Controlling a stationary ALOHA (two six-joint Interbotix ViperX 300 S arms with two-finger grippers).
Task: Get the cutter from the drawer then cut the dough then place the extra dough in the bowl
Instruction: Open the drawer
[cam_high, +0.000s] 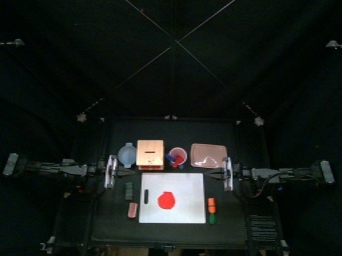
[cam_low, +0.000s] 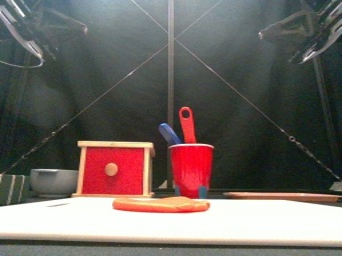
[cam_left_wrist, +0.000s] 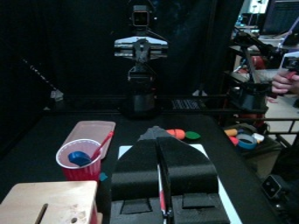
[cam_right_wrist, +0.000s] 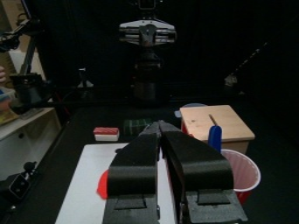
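Note:
A flat red dough disc (cam_high: 166, 200) lies on the white cutting board (cam_high: 187, 185) at the table's middle. Behind the board stand the blue-grey bowl (cam_high: 127, 155), the wooden box (cam_high: 150, 152) with its red drawer front (cam_low: 114, 170) closed, and a red cup (cam_high: 177, 155) holding a blue knife (cam_low: 170, 132) and a red knife (cam_low: 186, 122). No cutter shows. My left gripper (cam_high: 110, 172) hangs at the board's left and my right gripper (cam_high: 230, 175) at its right. Both are raised, shut and hold nothing; the wrist views show the left gripper (cam_left_wrist: 159, 133) and right gripper (cam_right_wrist: 162, 128) with jaws together.
The pink tray (cam_high: 207, 154) lies at the back right. Small toy foods (cam_high: 131, 210) sit left of the board, and more toy foods (cam_high: 211, 206) sit along its right edge. A red and white toy (cam_right_wrist: 107, 133) lies near the board.

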